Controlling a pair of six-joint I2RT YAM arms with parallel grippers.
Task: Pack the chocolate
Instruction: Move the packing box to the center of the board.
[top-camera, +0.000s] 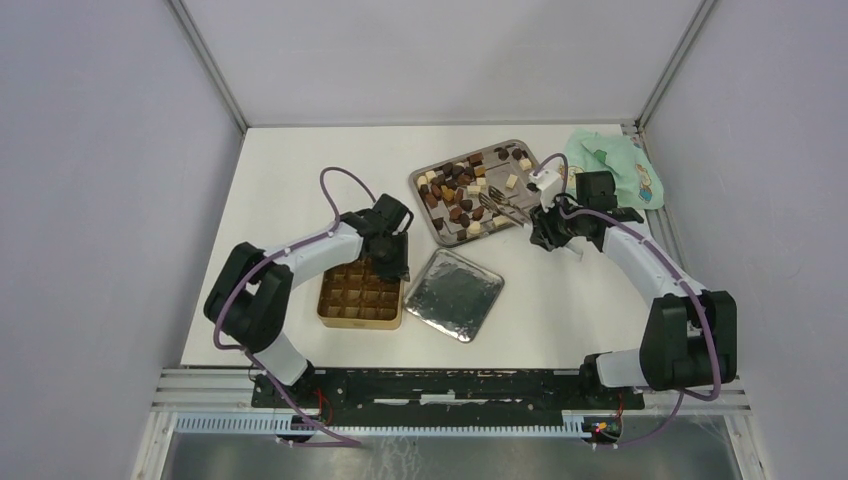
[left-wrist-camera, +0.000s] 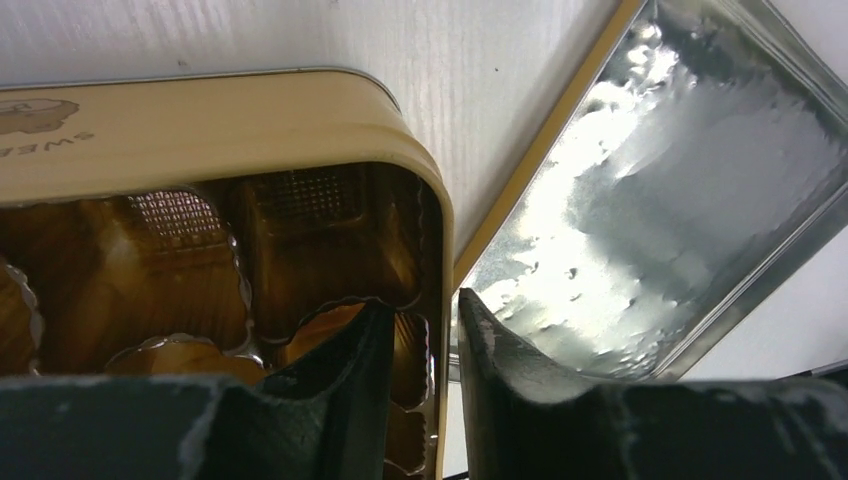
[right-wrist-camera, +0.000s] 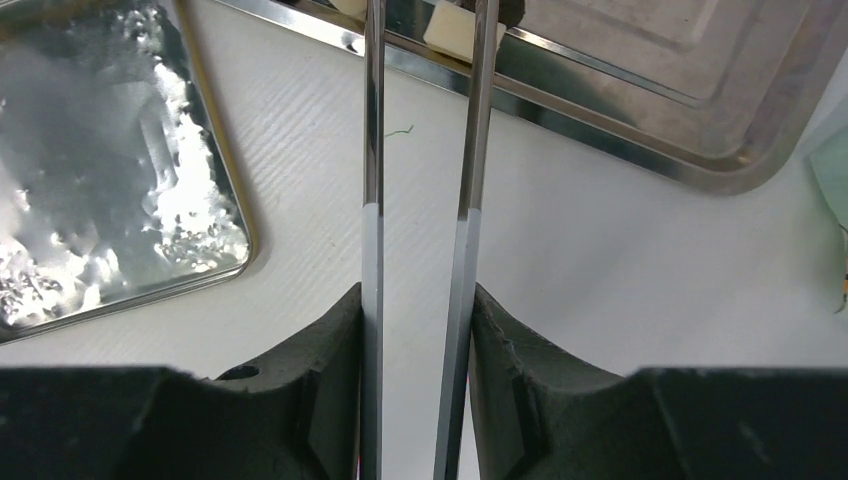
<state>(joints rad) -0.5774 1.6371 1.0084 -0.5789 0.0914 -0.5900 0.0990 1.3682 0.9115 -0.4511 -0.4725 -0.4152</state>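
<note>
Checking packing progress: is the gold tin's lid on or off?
Off. The gold tin shows its open grid of compartments, and the lid lies beside it, shiny inside up.

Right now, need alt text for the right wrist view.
The jaws of the right gripper clamp long silver tongs, whose two arms reach up over the rim of the metal tray, a cream-white chocolate piece between them. A shiny tin lid lies at left on the white table.
</note>
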